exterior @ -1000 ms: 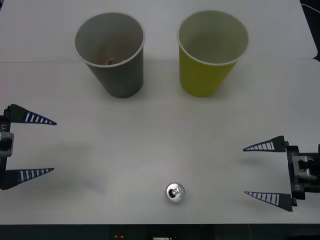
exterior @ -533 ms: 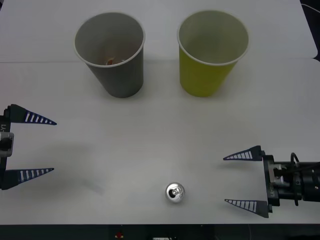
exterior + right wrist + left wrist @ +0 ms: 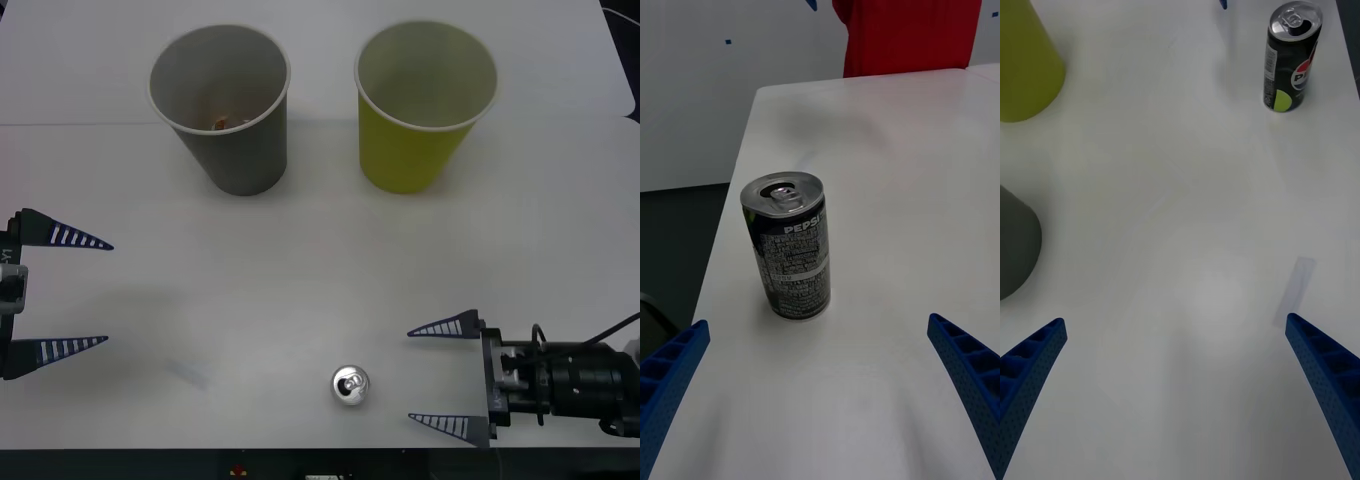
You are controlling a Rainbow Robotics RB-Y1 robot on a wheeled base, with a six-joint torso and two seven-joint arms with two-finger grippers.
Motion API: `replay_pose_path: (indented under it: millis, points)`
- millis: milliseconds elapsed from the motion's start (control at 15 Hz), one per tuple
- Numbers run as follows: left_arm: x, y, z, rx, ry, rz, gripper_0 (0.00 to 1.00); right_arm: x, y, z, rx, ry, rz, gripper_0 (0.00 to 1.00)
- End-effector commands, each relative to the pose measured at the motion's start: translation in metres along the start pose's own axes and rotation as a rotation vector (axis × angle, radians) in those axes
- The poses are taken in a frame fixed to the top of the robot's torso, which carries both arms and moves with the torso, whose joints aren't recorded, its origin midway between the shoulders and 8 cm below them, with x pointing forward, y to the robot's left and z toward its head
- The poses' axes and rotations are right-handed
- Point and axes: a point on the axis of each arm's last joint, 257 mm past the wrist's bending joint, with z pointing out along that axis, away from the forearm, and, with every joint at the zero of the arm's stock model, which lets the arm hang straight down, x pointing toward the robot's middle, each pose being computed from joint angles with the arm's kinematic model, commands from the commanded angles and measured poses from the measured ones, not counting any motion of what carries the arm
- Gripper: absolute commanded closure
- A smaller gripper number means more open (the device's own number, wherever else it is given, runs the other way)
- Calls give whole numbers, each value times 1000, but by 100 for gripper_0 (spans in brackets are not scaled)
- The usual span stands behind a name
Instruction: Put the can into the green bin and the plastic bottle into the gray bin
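Standing upright near the desk's front edge, the small dark drink can [image 3: 350, 386] with its shiny silver pull-tab top is the one can in view; in the right wrist view the can [image 3: 788, 245] stands close to the side edge of the white desk [image 3: 895, 150], with dark floor beyond that edge. Bare desk surface lies all around it, nothing touching it.

The right pincer [image 3: 443, 378] lies low over the desk just to the can's right, its two blue ribbed fingers spread wide and pointing toward the can, holding nothing; a gap of bare surface separates the fingertips from the can.

Far back on the desk stand two large paper cups, both upright and apart from each other: the gray bin [image 3: 222, 108] on the left, with something small and brownish at its bottom, and the yellow-green bin [image 3: 424, 105] on the right. A broad stretch of open white desk [image 3: 320, 260] lies between the cups and the can.

The left pincer [image 3: 68, 292] waits at the left edge, fingers spread wide, empty, well apart from the can and both cups.
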Motion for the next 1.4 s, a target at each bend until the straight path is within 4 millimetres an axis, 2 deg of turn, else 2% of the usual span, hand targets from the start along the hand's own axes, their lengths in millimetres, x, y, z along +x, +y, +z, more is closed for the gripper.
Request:
replay_pose_path:
  millis: [67, 933, 1200, 1267, 1333, 1400]
  points:
    - [0, 0, 0, 0, 0, 0, 0, -5, 3, 16, 0, -32, -5, 0]
    - [0, 0, 0, 0, 0, 0, 0, -14, 16, 83, 32, -80, 24, 0]
    - [0, 0, 0, 0, 0, 0, 0, -13, 16, 90, 42, -75, 21, 1]
    - [0, 0, 0, 0, 0, 0, 0, -13, 15, 90, 44, -74, 20, 71]
    - [0, 0, 0, 0, 0, 0, 0, -13, 15, 90, 45, -73, 20, 100]
    - [0, 0, 0, 0, 0, 0, 0, -13, 15, 90, 45, -74, 19, 100]
